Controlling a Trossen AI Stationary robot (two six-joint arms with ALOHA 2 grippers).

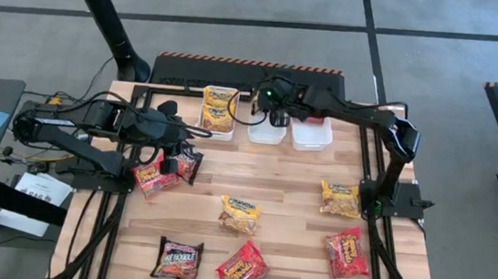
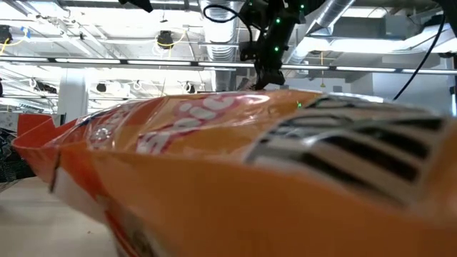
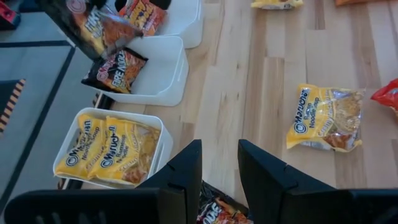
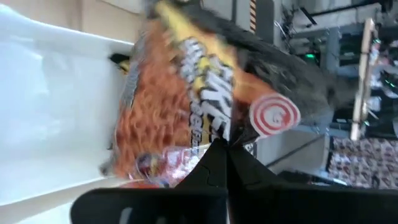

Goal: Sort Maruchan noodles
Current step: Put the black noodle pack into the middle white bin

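A dark packet [image 4: 205, 93] is pinched in the right gripper [image 1: 279, 117], whose jaws are held over the middle bin [image 1: 266, 132]. The left gripper [image 1: 196, 133], jaws spread and empty, is held just beside the yellow-filled bin [image 1: 219, 111], left of the middle bin.

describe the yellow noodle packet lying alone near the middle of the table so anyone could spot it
Start at the three white bins along the table's far edge and come toward the near edge. Roughly at the table's centre lies a yellow noodle packet, flat on bare wood. Its nearest neighbours toward the near edge are a red packet and a black packet, and the other loose yellow packet lies far to the right.
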